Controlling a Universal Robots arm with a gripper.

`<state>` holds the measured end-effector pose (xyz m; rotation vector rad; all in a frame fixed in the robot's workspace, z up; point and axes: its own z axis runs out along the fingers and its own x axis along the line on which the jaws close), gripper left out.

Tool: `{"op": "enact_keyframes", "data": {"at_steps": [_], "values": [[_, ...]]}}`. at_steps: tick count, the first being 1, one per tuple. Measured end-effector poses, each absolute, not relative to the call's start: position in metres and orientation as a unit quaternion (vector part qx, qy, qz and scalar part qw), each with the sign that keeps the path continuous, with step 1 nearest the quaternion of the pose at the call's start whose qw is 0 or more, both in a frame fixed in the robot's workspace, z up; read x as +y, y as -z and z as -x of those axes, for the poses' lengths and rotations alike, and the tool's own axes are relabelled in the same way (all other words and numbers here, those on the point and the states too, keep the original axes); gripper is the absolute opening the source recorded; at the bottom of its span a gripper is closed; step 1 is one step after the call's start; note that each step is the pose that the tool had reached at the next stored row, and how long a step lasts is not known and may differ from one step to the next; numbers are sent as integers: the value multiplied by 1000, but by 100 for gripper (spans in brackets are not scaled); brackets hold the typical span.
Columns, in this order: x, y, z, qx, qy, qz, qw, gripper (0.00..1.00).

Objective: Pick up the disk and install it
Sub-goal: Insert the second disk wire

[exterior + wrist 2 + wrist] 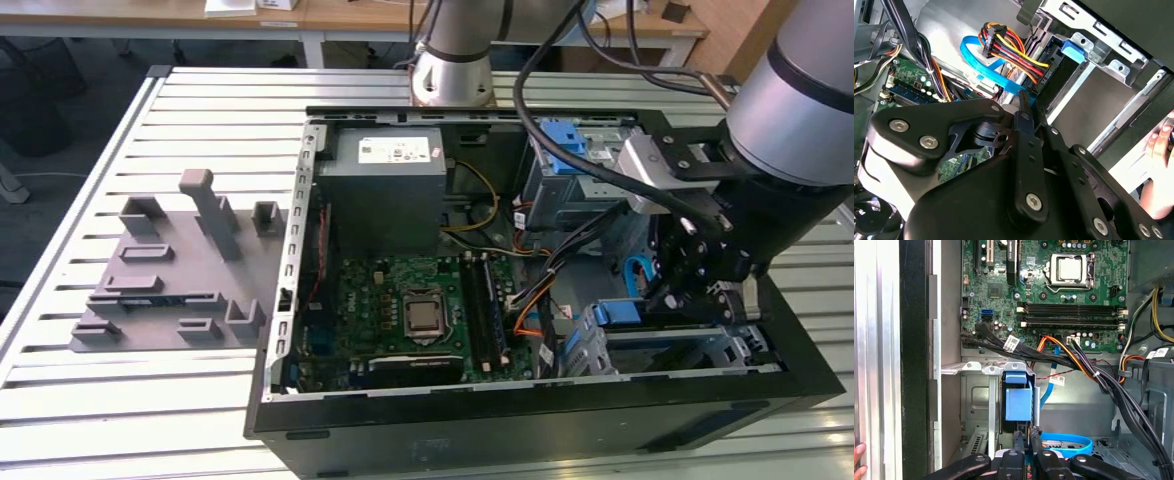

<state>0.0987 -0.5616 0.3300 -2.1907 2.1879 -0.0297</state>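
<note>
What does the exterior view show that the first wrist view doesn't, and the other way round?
The exterior view alone takes in the grey fixture plate on the slatted table, on the exterior view's left of the open computer case, plus the grey power supply box. The first wrist view alone shows fingertips of a person's hand at the case's edge. Both show the motherboard with its processor socket, the cable bundles and the gripper.

Exterior view overlooks open computer case [534,400]; both wrist views (close) peer inside.
</note>
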Motion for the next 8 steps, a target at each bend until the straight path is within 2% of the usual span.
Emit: {"op": "enact_keyframes", "data": {"at_steps": [1, 2, 8], "values": [[-562, -330, -99, 706, 10, 707, 23, 18], [-562, -330, -99, 706, 10, 707, 23, 24], [-562, -333, -99, 706, 10, 707, 23, 24]]}}
